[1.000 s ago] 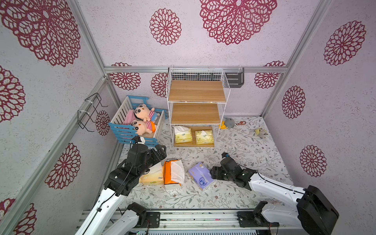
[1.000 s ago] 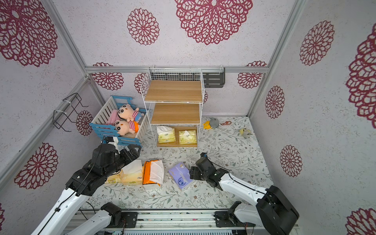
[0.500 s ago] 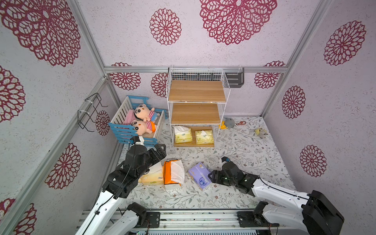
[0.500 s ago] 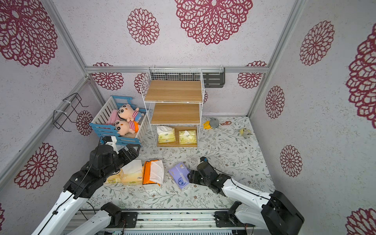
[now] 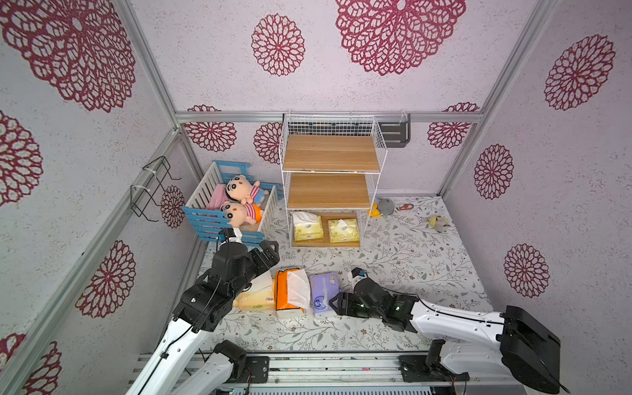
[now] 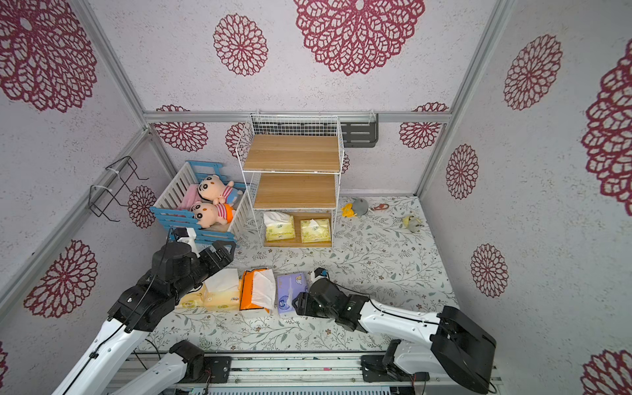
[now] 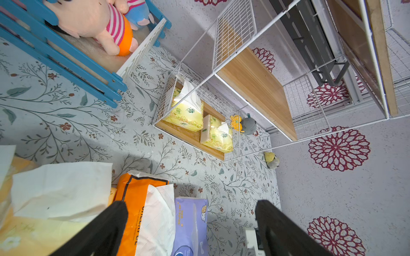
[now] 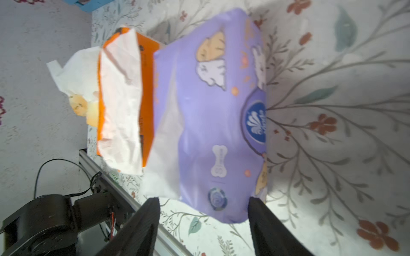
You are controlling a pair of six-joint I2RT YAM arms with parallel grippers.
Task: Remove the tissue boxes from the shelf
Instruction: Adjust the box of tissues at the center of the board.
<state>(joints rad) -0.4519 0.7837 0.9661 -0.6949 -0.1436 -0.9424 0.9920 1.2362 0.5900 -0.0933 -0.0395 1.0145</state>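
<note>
The shelf (image 5: pixel 330 155) stands at the back wall. Two pale yellow tissue boxes (image 5: pixel 307 226) (image 5: pixel 343 231) lie on its bottom board, also in the left wrist view (image 7: pixel 186 113) (image 7: pixel 218 137). On the floor in front lie a peach pack (image 5: pixel 254 300), a bright orange pack (image 5: pixel 289 290) and a lavender pack (image 5: pixel 323 290), side by side. My right gripper (image 8: pixel 203 206) is open, its tips flanking the lavender pack's (image 8: pixel 210 115) near end, with floor showing beside one finger. My left gripper (image 7: pixel 190 210) hangs open above the packs, holding nothing.
A blue-and-white crib (image 5: pixel 219 222) with two plush dolls (image 5: pixel 242 200) stands left of the shelf. Small toys (image 5: pixel 384 207) (image 5: pixel 437 223) lie at the back right. A black wire holder (image 5: pixel 150 188) juts from the left wall. The arms' rail (image 5: pixel 325 369) runs along the front.
The lavender pack has turned and slid left, ending up alongside the orange pack. My right gripper has moved left and nearer with it. The left arm has hardly moved.
</note>
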